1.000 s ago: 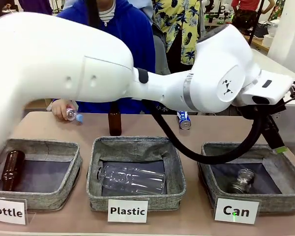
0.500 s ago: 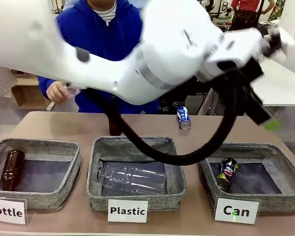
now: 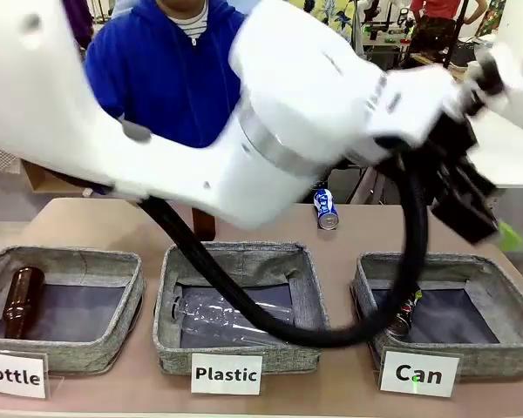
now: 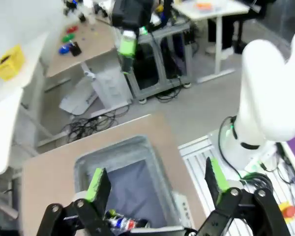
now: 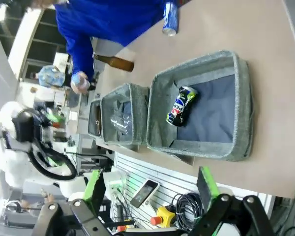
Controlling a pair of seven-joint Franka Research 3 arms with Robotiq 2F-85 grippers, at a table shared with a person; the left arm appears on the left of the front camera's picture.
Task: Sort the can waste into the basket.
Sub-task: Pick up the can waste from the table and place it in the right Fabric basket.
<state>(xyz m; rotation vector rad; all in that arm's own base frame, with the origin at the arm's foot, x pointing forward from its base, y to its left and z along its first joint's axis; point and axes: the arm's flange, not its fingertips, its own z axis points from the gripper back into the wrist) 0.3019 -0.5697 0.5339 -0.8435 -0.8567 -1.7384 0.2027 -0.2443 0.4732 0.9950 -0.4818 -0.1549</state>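
Over the basket (image 3: 497, 357), the left gripper (image 4: 156, 179) hangs with its fingers spread and empty.
Inside lies the dark can (image 5: 181, 105), flat, long axis slanting toward the corners. On the table (image 3: 78, 228) beyond, the blue can (image 3: 325, 209) lies on its side, one end toward the robot. It is best approached from above, closing across its round body, not along its length. The right gripper (image 5: 150, 184) is likewise spread, holding nothing.

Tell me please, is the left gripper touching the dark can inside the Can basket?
Apart. In the front view the left gripper hangs above the Can basket, while the dark can lies on its bottom, with clear space between them.
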